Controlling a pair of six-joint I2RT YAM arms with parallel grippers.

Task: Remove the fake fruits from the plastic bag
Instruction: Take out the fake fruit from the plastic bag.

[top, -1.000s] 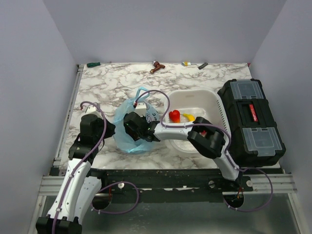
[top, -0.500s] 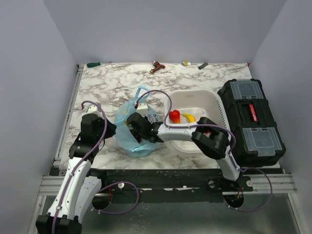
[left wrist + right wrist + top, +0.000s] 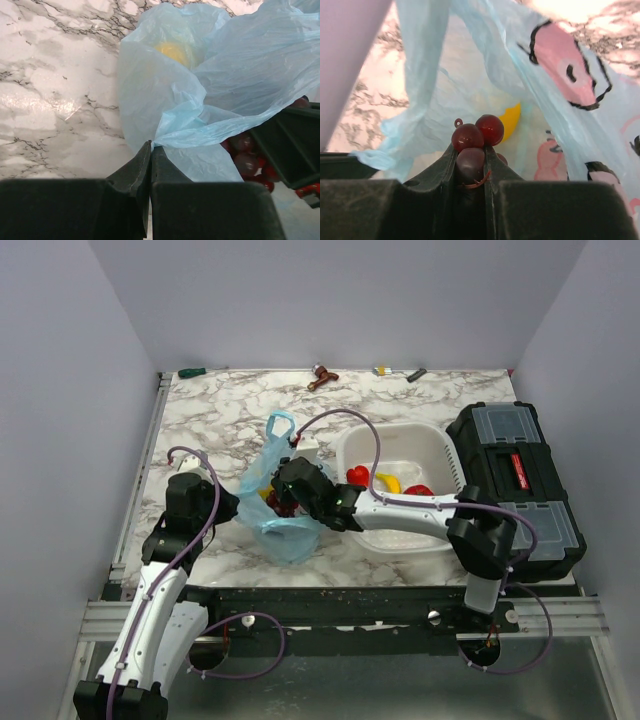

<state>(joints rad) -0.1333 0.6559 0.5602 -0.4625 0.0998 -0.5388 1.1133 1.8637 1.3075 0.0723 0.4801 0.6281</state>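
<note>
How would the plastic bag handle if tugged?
The plastic bag looks thin and floppy: it creases where the left gripper pinches it. Probably very light, so it might lift with the grape bunch unless held down.

Bright, even light; soft shadows; plastic bag [image 3: 470, 85] slightly blurred.

no readable text, labels, numbers
</note>
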